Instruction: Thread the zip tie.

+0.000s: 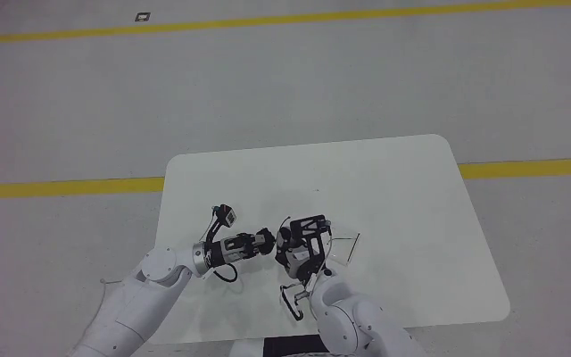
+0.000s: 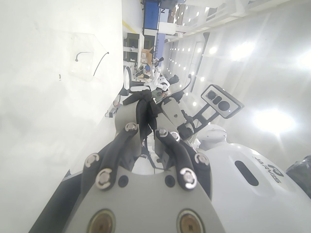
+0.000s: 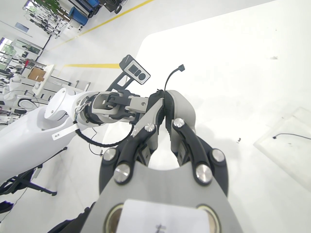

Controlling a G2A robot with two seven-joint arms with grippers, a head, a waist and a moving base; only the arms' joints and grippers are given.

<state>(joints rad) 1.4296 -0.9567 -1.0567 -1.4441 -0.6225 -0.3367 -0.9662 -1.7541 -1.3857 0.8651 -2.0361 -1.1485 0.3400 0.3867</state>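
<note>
My right gripper (image 3: 165, 109) is shut on a thin black zip tie (image 3: 170, 77). The tie rises from between the pads, and its square head curls off above them. My left gripper (image 2: 146, 112) is shut, and its black pads press up against the right gripper's fingertips. Whether it also pinches the tie is hidden. In the top view the left gripper (image 1: 266, 241) and the right gripper (image 1: 287, 241) meet tip to tip above the table's near side.
A clear shallow tray (image 2: 97, 42) lies flat on the white table (image 1: 401, 196) just past the grippers, with spare black zip ties (image 2: 99, 64) in it. The same tray (image 3: 269, 144) holds a tie (image 3: 291, 135). Small dark specks (image 3: 274, 58) dot the tabletop.
</note>
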